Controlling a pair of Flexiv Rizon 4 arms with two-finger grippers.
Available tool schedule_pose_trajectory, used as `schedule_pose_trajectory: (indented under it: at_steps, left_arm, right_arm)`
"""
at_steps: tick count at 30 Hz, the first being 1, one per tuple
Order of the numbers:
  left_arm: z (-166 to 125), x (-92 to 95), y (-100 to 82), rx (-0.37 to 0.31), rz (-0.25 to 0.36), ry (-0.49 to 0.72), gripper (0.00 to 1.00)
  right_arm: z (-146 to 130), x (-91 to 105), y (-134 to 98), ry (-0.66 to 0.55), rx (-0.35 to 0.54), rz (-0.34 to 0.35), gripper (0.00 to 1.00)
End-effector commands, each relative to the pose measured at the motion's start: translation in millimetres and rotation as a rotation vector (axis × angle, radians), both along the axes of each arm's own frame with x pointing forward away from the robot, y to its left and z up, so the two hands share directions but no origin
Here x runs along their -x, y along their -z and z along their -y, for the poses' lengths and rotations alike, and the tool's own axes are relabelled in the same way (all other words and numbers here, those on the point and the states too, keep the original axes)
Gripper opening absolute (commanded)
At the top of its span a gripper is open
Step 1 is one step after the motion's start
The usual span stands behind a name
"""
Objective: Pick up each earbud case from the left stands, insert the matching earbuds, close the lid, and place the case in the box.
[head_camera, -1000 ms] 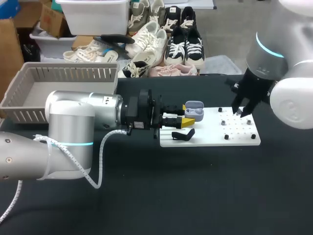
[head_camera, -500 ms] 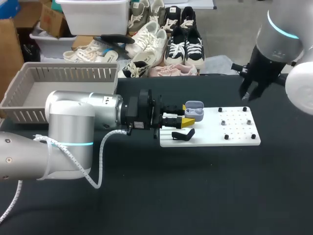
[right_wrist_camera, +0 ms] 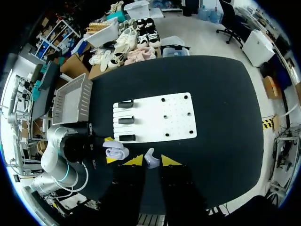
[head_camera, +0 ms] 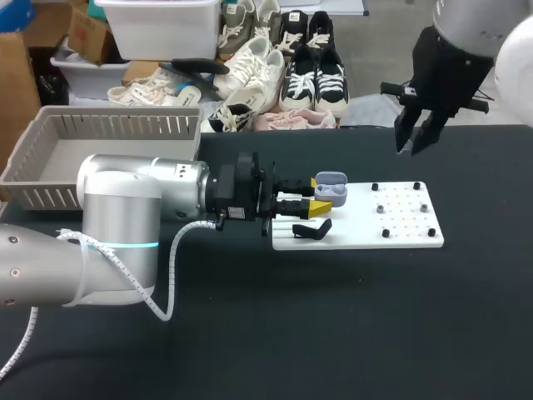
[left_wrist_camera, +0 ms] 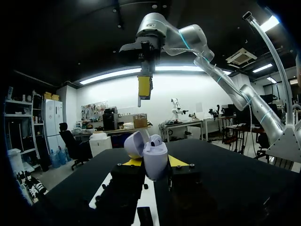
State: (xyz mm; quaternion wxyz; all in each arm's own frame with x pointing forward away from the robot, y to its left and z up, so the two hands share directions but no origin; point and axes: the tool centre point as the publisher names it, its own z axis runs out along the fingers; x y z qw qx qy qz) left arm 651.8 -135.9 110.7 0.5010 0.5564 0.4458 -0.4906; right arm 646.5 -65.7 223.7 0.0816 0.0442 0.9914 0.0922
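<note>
1. The black tabletop [head_camera: 250, 333] carries a white board [head_camera: 408, 240]. A grey basket [head_camera: 50, 158] stands at the tabletop's far left.
2. On the board, black stands [right_wrist_camera: 125, 120] line the left edge and small black pegs [head_camera: 386, 232] dot the right half.
3. My left hand [left_wrist_camera: 154, 163] comes in low from the left. It pinches the lavender earbud case [left_wrist_camera: 157, 160] from both sides between its yellow tips. The case is held over the board's far left corner, just beside the stands.
4. The case's lid [left_wrist_camera: 134, 143] is swung open. A seated earbud [left_wrist_camera: 156, 140], white, shows at the top of the case body.
5. My right hand [head_camera: 414, 140] hangs high beyond the board's far edge, well apart from the case. In the left wrist view it is above the open case.
6. In the right wrist view, the right hand's fingers are pressed onto a free earbud [right_wrist_camera: 150, 157], white, held between the yellow tips. The board and the case lie far below it.
</note>
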Motion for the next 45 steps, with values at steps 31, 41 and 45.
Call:
schedule_pose_trajectory:
  at_steps: [31, 41, 45]
  left_arm:
    - [-0.1, 1.5, 0.2, 0.001, 0.002, -0.006, 0.0]
    - [-0.1, 1.5, 0.2, 0.001, 0.002, -0.006, 0.0]
    - [-0.1, 1.5, 0.2, 0.001, 0.002, -0.006, 0.0]
  right_arm:
    - [-64.9, 27.2, -25.8, -0.086, 0.057, -0.059, 0.0]
    - [-92.2, 43.4, -16.9, -0.163, 0.075, -0.06, 0.0]
    - [-101.8, 46.6, -12.0, -0.215, 0.089, -0.053, 0.0]
